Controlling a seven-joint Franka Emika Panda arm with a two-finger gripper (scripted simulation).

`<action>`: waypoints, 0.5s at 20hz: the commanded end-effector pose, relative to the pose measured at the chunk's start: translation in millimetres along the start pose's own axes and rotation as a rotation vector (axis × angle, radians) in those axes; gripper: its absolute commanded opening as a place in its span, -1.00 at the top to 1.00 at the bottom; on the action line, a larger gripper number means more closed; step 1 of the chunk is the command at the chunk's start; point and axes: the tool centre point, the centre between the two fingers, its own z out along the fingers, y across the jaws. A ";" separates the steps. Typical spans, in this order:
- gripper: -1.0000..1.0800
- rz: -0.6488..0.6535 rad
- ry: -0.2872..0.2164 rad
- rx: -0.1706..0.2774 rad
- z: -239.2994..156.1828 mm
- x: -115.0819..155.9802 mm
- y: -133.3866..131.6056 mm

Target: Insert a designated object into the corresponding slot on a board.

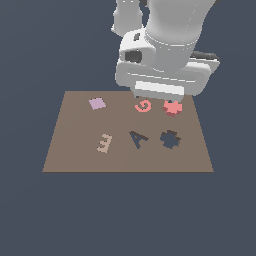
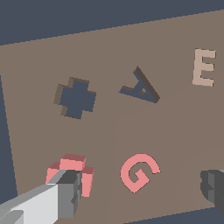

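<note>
Pincer finger hides part of red-pink block.

The Franka arm reaches down from above, wrist pointing at the surface. Its gripper hangs with jaws spread wide, one grey finger and the other fingertip well apart.

Flat, even simulator light; no glare, faint shading on the board; edges coarse and pixelated.
</note>
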 end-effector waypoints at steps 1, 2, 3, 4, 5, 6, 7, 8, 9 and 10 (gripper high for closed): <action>-0.92 0.033 -0.007 0.001 16.2 -12.7 -16.0; -0.92 0.044 -0.009 0.001 22.1 -17.0 -22.1; -0.92 0.056 -0.012 0.001 27.7 -21.0 -27.9; -0.92 0.066 -0.014 0.002 32.9 -24.6 -33.4; -0.92 0.076 -0.016 0.002 37.9 -28.0 -38.6; -0.92 0.085 -0.018 0.002 42.5 -31.0 -43.5; -0.92 0.094 -0.020 0.002 46.8 -33.8 -48.2; -0.92 0.102 -0.021 0.003 50.8 -36.3 -52.5; -0.92 0.109 -0.023 0.003 54.4 -38.6 -56.6; -0.92 0.116 -0.024 0.003 57.7 -40.6 -60.3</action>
